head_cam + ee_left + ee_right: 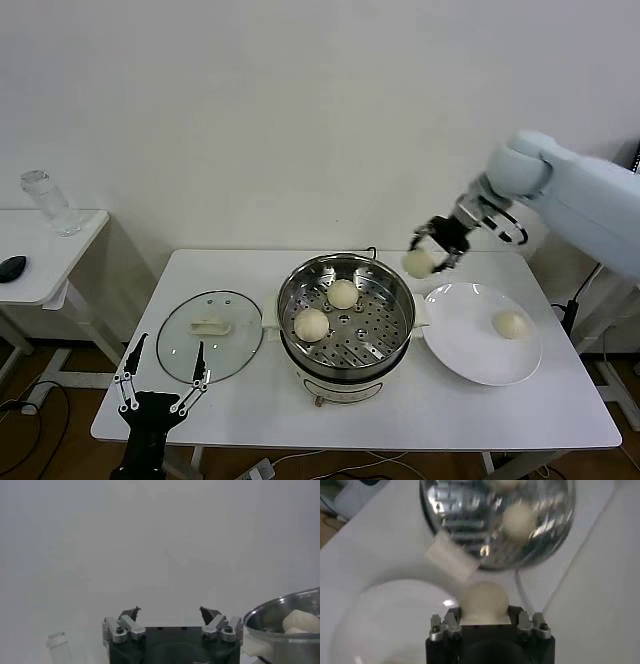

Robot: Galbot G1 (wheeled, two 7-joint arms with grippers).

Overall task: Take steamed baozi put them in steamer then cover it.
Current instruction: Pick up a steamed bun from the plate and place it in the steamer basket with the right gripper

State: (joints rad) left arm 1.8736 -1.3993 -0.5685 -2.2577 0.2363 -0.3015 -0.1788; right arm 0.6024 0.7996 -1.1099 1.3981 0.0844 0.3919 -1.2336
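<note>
A baozi (419, 262) is gripped in the right hand (437, 250), up between the plate (470, 345) and the steamer (345, 310). It's probably best lowered onto bare tray, clear of the two buns inside. The left hand (160, 385) is parked open off the desk (400, 405).

Right gripper (484, 617) grips a bun (484, 599); steamer (470, 525) with another bun (519, 520) ahead at 12 o'clock; white plate (385, 615) at 9 o'clock.

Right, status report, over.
Right gripper shut on cream-white round bun, between white plate and shiny steel steamer. Left gripper open, parked high. Two buns inside, one plated. Path clear.
</note>
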